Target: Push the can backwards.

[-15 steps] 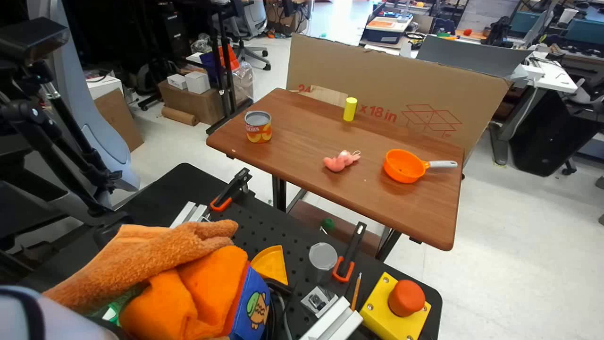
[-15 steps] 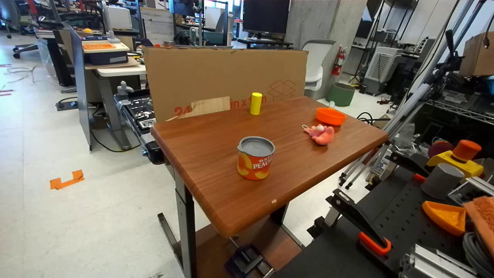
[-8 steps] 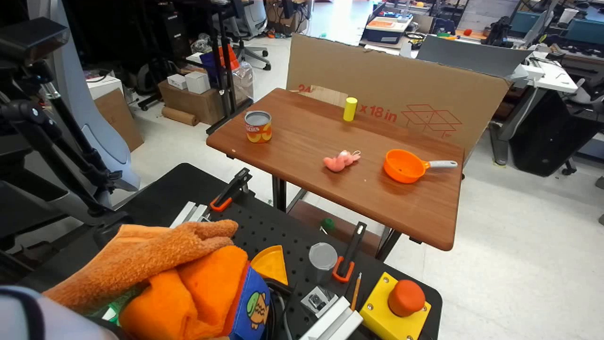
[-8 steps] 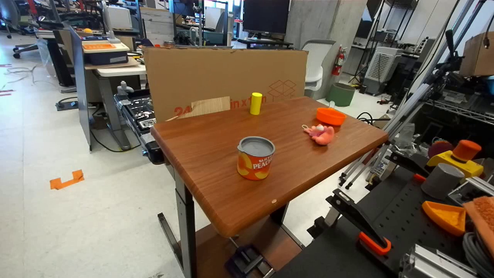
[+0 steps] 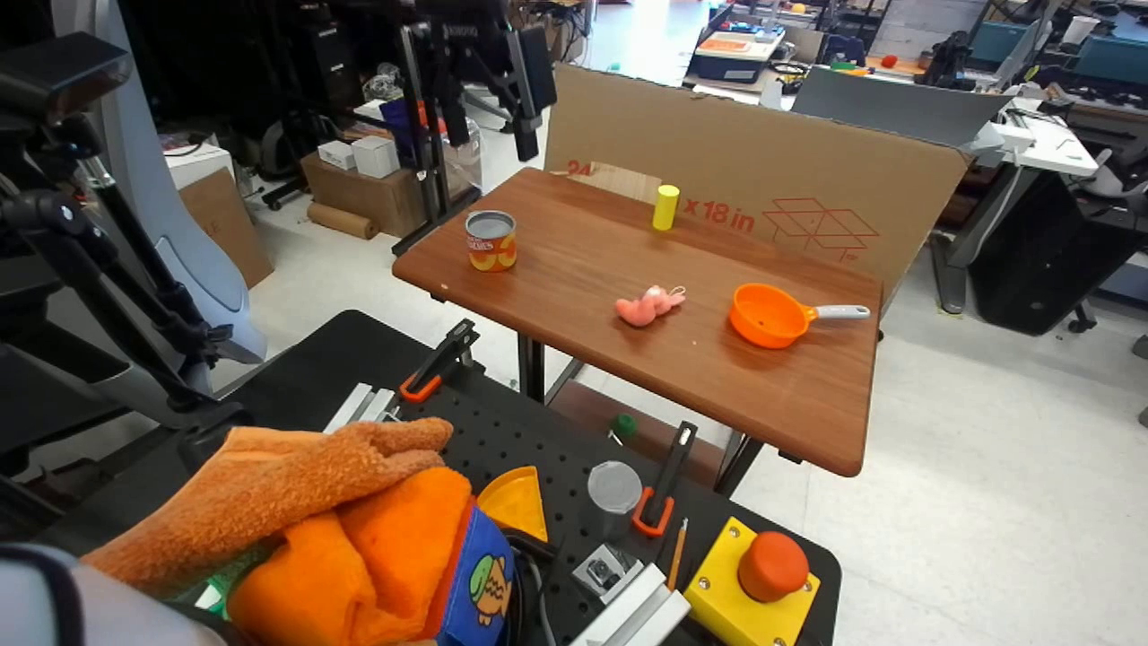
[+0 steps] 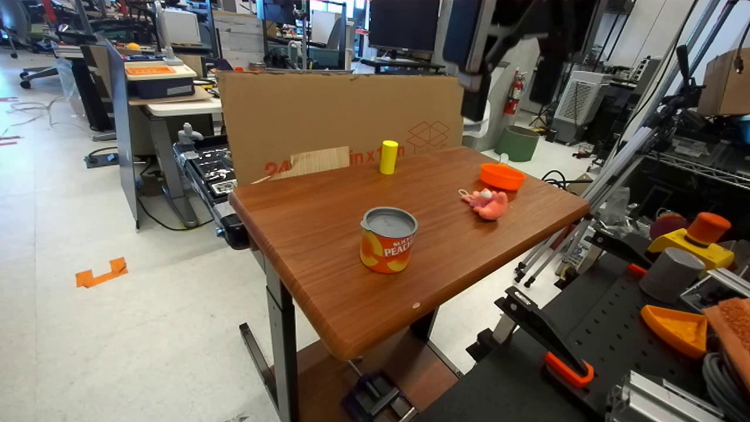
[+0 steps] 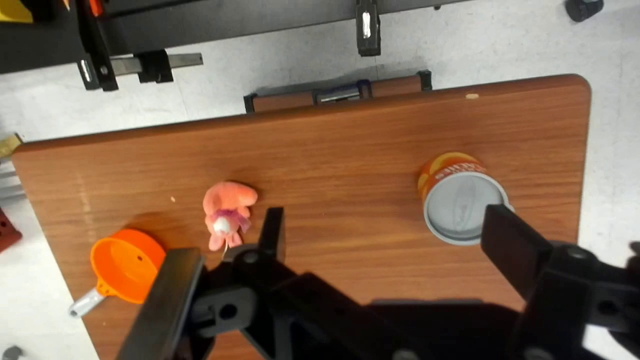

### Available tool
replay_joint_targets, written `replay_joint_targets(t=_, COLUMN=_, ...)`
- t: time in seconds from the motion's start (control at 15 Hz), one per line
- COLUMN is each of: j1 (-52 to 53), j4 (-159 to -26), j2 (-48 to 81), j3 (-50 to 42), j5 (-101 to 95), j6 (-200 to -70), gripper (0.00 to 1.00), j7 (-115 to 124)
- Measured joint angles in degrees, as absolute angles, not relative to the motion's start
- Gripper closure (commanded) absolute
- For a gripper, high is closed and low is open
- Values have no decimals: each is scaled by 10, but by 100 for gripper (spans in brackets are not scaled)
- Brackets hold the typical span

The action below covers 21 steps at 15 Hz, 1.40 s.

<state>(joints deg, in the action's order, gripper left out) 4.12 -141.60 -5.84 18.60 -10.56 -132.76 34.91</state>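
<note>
The can (image 5: 491, 253) stands upright on the brown table near a corner. It has an orange-yellow peach label and a grey top; it also shows in an exterior view (image 6: 387, 253) and in the wrist view (image 7: 462, 207). My gripper (image 5: 492, 142) hangs high above the table, clear of the can, and shows at the top of an exterior view (image 6: 509, 102). In the wrist view the gripper (image 7: 384, 215) is wide open with nothing between the fingers. One finger (image 7: 517, 250) overlaps the can's rim in the picture, but it is well above it.
A yellow upright block (image 5: 665, 208) stands near the cardboard sheet (image 5: 762, 161) at the table's far edge. A pink plush toy (image 5: 649, 306) and an orange strainer (image 5: 769, 316) lie on the table (image 5: 574, 242). A black bench with clamps (image 5: 439, 363) borders the near side.
The gripper has come into both exterior views from above; it was out of both before. The can and the other things on the table have not moved.
</note>
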Motion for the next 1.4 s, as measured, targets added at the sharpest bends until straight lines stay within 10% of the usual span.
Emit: replay_joint_targets(t=1.4, j1=211, j4=-1253, j2=279, j3=93, j5=-249, j6=-1223, gripper=0, j7=431)
